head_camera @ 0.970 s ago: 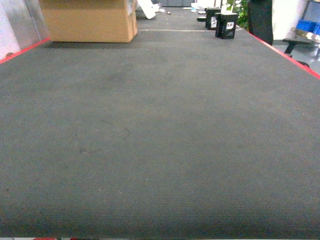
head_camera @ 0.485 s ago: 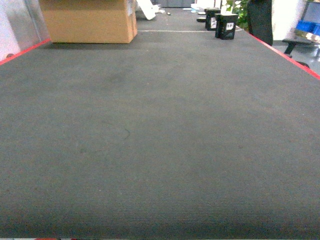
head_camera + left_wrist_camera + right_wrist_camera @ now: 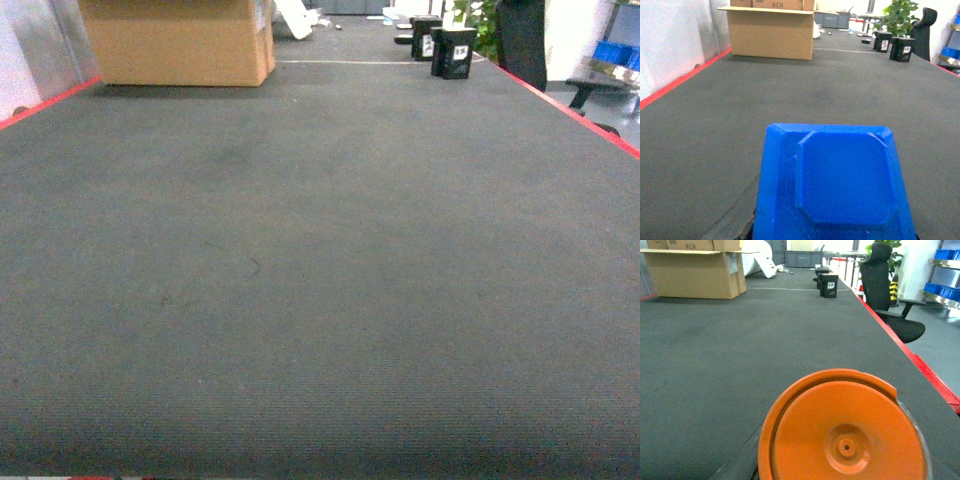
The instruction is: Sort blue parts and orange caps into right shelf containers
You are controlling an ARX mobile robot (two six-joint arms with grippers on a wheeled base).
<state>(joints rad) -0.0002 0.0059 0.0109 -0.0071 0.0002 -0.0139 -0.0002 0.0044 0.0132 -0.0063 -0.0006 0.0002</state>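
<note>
The chunky blue plastic block [image 3: 840, 185] with a raised octagonal face fills the lower centre of the left wrist view, directly ahead of that camera and above the dark grey ribbed counter [image 3: 790, 85]. The round orange plastic cap [image 3: 845, 432] with a small centre dimple fills the lower part of the right wrist view. No fingers show in any view, so whether they are apart or together cannot be told. A brown cardboard box [image 3: 180, 40] stands at the counter's far end.
</note>
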